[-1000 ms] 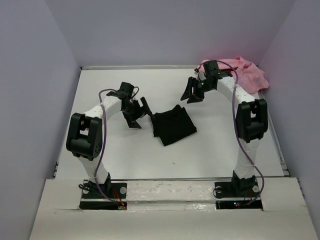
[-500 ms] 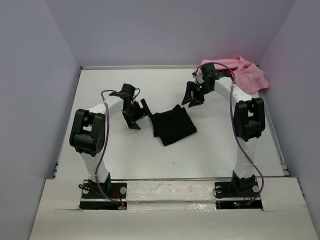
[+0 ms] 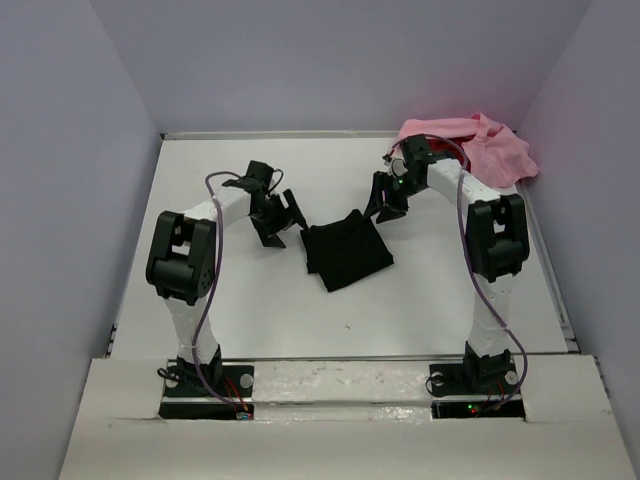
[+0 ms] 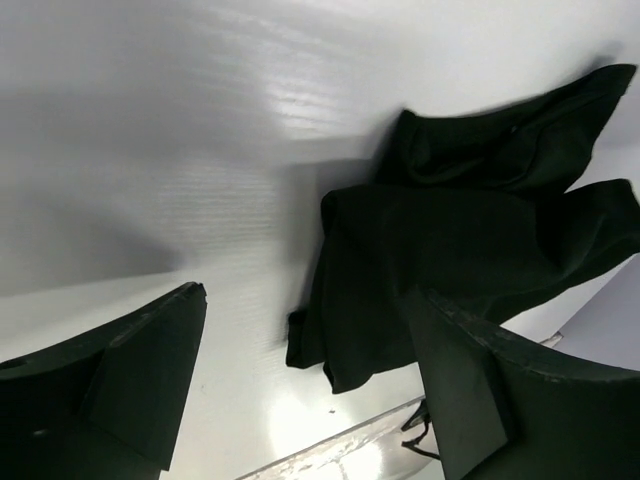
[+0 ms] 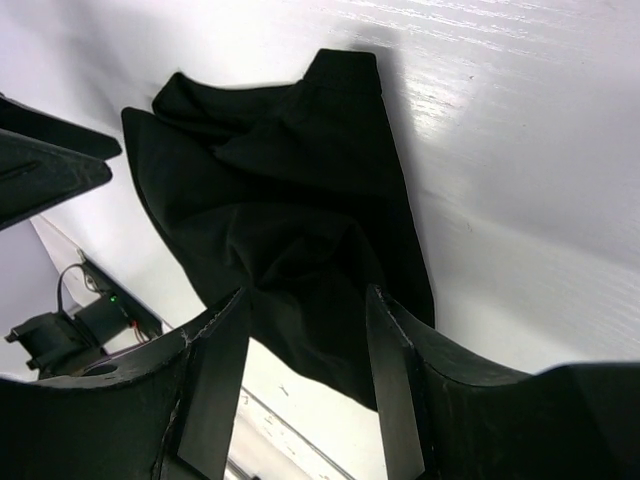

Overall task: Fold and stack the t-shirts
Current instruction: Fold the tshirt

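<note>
Flat white matte counter [image 3: 250, 320], fenced by plain pale lilac walls [image 3: 340, 60] on three sides

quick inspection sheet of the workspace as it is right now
surface: white table, no spills seen
job's things: black shirt roughly folded mid-table; pink shirt bunched in the far right corner; red one not clearly seen
clutter: nothing seen
grippers: left gripper open, empty, beside the black shirt; right gripper open, empty, over its far edge
cables: purple cables along both arms, off the cloth
surroundings: plain pale walls on three sides
</note>
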`<state>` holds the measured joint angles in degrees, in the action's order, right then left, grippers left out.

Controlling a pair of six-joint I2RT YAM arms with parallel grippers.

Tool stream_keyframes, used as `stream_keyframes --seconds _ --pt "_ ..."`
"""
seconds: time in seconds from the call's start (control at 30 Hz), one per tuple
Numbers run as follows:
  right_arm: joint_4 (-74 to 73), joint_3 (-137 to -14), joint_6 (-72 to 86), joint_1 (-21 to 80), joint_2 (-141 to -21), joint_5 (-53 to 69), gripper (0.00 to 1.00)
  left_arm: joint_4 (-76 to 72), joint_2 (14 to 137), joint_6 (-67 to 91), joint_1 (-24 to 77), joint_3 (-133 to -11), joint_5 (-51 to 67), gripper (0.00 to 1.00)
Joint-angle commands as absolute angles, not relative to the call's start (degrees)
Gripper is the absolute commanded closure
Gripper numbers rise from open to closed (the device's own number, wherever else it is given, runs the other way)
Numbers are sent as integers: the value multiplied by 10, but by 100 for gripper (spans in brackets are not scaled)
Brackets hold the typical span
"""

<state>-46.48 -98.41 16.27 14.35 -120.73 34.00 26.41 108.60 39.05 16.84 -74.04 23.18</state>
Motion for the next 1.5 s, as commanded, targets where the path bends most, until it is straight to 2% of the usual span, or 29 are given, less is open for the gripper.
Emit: stream_keyframes --seconds 0.0,0.13,0.17,0.2,0.23,0.27,0.4,0.47,0.53,0.57,0.6,0.67,0.83,0.93,0.97,1.03,1.13,1.27,1.47 --pt "-452 -983 164 147 -1216 363 45 226 1075 392 171 -768 230 13" --pt "-451 -987 166 147 -1221 367 46 210 1078 404 170 -772 242 32" --pt "-451 -988 167 147 -1221 367 46 203 1078 407 170 -772 245 48" --pt "-451 -988 167 147 -1222 369 46 200 1080 408 170 -773 251 59" --pt "-450 -987 168 147 -1222 371 46 200 1081 409 171 -773 255 65" --pt "-450 -986 168 147 -1222 372 46 199 1085 410 170 -774 258 66" --pt "-447 -986 171 147 -1224 376 46 195 1091 409 170 -769 266 66" --pt "-446 -986 172 147 -1224 377 46 195 1091 408 171 -766 267 63" --pt "-445 -988 174 147 -1225 379 46 198 1093 406 171 -762 267 54" --pt "-445 -989 175 147 -1226 380 46 199 1094 405 170 -761 268 43" --pt "-445 -989 176 147 -1227 380 46 200 1096 404 170 -757 268 38" --pt "-444 -991 177 147 -1226 381 46 200 1095 404 171 -752 268 33" --pt "-443 -991 179 147 -1228 383 47 193 1095 408 171 -744 272 37" --pt "-439 -992 182 147 -1231 386 47 192 1100 410 174 -743 274 45" --pt "-439 -994 183 147 -1232 386 47 192 1101 410 175 -744 274 51" --pt "-440 -996 185 147 -1234 388 47 191 1103 411 178 -742 278 55" --pt "-439 -999 185 147 -1236 389 47 188 1108 411 182 -744 286 54" --pt "-440 -1004 186 147 -1240 391 47 188 1114 416 188 -744 290 45" --pt "-439 -1005 185 147 -1243 394 48 190 1114 420 192 -746 284 46"
